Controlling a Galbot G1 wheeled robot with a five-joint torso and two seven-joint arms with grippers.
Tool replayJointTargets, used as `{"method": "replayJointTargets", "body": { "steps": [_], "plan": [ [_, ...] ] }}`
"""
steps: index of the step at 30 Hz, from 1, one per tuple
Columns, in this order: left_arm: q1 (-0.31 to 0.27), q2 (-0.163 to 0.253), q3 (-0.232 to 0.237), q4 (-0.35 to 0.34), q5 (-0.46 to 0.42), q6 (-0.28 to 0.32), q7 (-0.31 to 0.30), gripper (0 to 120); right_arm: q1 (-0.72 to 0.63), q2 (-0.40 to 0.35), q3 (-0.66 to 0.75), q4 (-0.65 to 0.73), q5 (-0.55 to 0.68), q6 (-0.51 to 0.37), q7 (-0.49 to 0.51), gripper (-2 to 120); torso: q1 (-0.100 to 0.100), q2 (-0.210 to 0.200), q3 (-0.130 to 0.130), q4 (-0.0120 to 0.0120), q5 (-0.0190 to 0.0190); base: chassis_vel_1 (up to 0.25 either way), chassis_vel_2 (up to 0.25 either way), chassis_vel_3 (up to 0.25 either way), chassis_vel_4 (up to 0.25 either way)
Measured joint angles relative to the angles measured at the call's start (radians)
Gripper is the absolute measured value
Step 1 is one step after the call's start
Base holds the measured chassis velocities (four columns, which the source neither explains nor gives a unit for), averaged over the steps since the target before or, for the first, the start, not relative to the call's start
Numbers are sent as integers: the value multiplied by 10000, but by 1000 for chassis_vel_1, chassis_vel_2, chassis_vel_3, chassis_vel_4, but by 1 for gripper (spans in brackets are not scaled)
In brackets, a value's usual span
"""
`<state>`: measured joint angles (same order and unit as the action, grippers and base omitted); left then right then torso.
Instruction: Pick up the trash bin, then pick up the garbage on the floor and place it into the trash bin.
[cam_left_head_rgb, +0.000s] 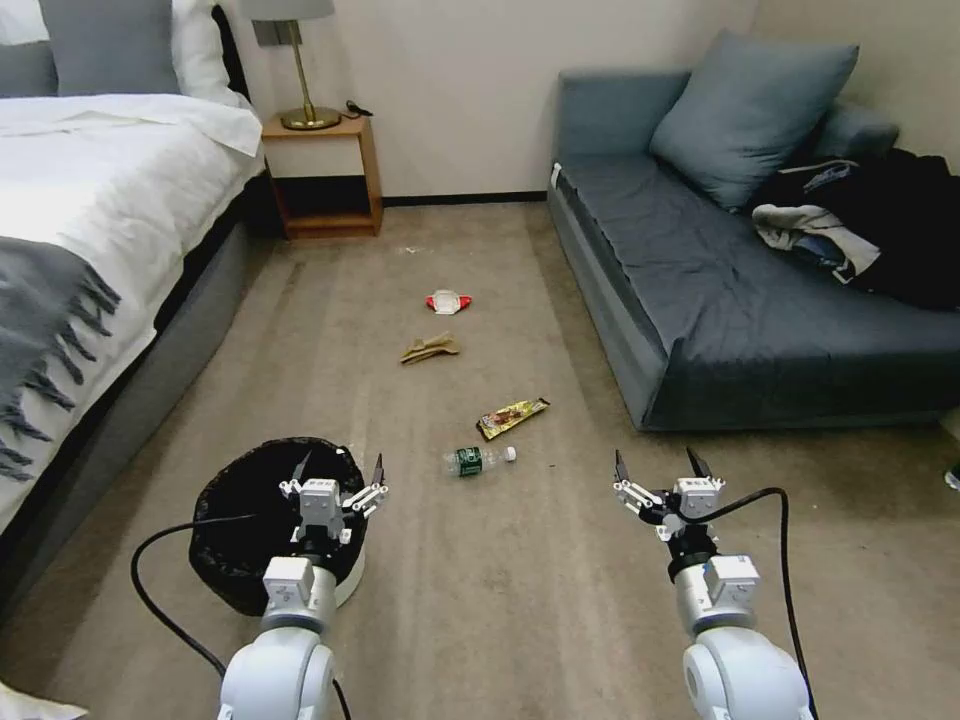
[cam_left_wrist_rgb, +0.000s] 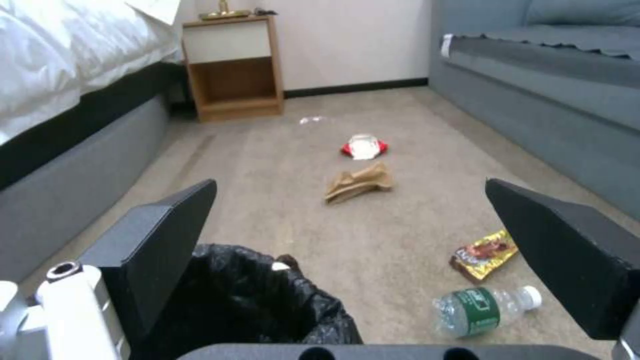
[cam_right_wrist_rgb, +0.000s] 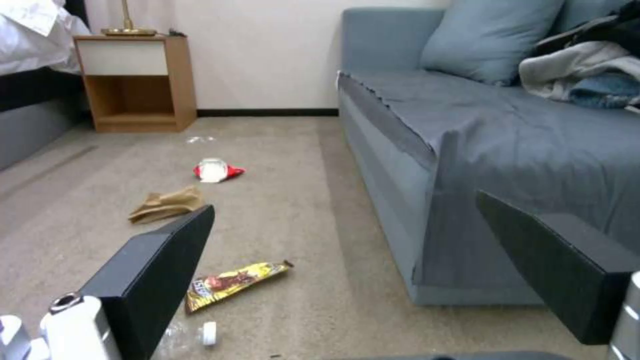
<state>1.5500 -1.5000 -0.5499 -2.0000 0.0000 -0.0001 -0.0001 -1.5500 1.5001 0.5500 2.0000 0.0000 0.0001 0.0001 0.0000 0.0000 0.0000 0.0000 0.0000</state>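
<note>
The trash bin (cam_left_head_rgb: 240, 520), white with a crinkled black bag, stands on the carpet at the lower left; its bag (cam_left_wrist_rgb: 247, 300) shows in the left wrist view. My left gripper (cam_left_head_rgb: 340, 470) hangs open over the bin's right rim, nothing between its fingers (cam_left_wrist_rgb: 160, 240). My right gripper (cam_left_head_rgb: 658, 466) is open above bare carpet near the sofa. The garbage lies in a line on the floor: a clear bottle (cam_left_head_rgb: 477, 460) (cam_left_wrist_rgb: 483, 310), a yellow-brown wrapper (cam_left_head_rgb: 512, 416) (cam_right_wrist_rgb: 230, 282), crumpled tan paper (cam_left_head_rgb: 430, 348) (cam_left_wrist_rgb: 358, 182) and a red-and-white packet (cam_left_head_rgb: 449, 301) (cam_right_wrist_rgb: 217, 170).
A bed (cam_left_head_rgb: 90, 220) with a grey throw runs along the left. A grey sofa (cam_left_head_rgb: 740, 300) with a cushion and a clothes pile (cam_left_head_rgb: 860, 225) lines the right. A wooden nightstand (cam_left_head_rgb: 325, 175) with a lamp stands at the back wall. Open carpet lies between.
</note>
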Motion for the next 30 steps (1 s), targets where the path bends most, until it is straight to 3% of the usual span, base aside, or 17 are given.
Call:
{"method": "replayJointTargets", "body": {
  "steps": [21,30],
  "plan": [
    [58,45,-24,-69,-81,71,-29,100,-72,-71,-8,70,66,-97,-39,100,0,0,0,-1,0,0,0,0,0],
    [1378,1064,-767,-1614,-2096,1625,-838,100,-1719,-1676,-150,1998,1424,-2422,-1131,100,0,0,0,1,-1,0,0,0,0]
  ]
}}
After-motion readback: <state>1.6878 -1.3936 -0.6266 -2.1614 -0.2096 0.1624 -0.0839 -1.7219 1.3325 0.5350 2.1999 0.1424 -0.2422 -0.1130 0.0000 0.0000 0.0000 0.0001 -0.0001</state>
